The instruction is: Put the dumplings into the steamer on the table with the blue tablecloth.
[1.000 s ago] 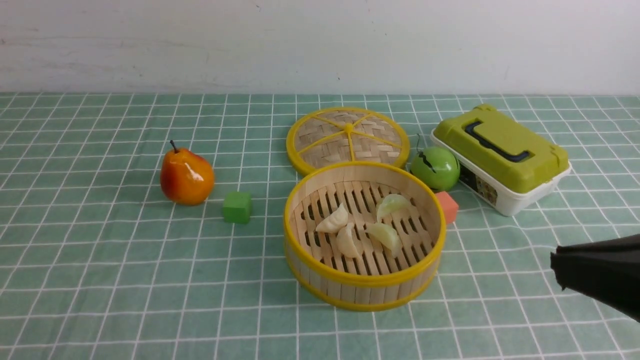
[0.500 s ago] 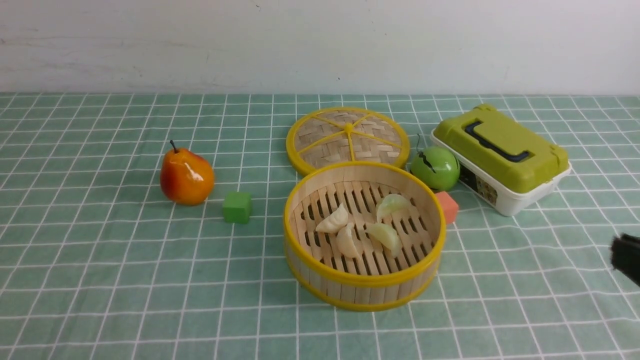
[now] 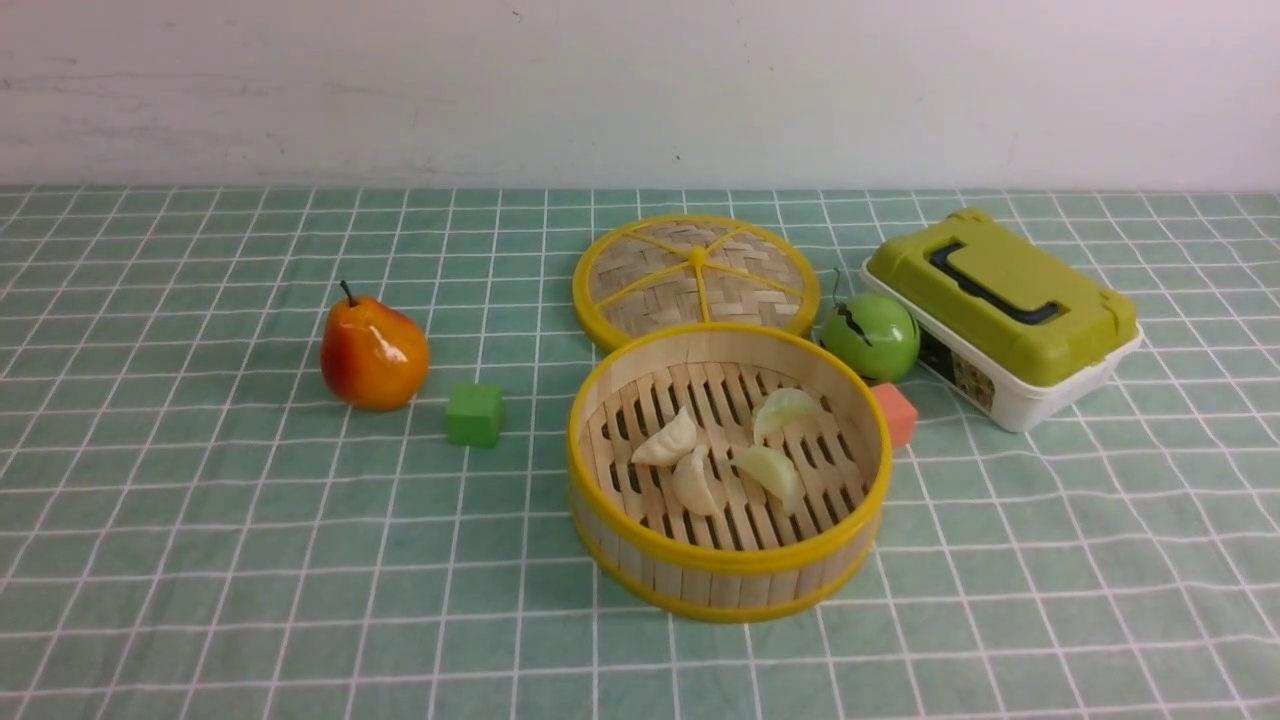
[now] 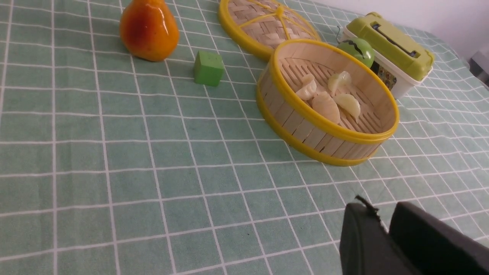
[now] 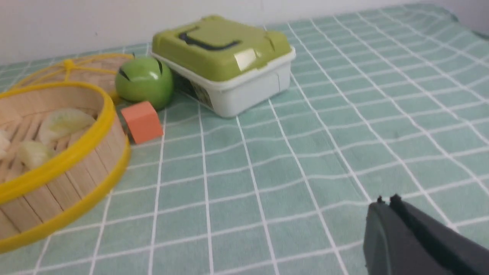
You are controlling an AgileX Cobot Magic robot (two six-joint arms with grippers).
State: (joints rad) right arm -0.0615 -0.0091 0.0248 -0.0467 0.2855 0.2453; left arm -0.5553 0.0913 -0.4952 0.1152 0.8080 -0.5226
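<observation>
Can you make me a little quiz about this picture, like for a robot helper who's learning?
1. How many dumplings are in the steamer?
2. True or false: the pear is inside the steamer.
3. Which is nearer the green cube? a) the pear b) the lunch box c) the melon

Key: 1. Four. 2. False, it sits on the tablecloth. 3. a
</observation>
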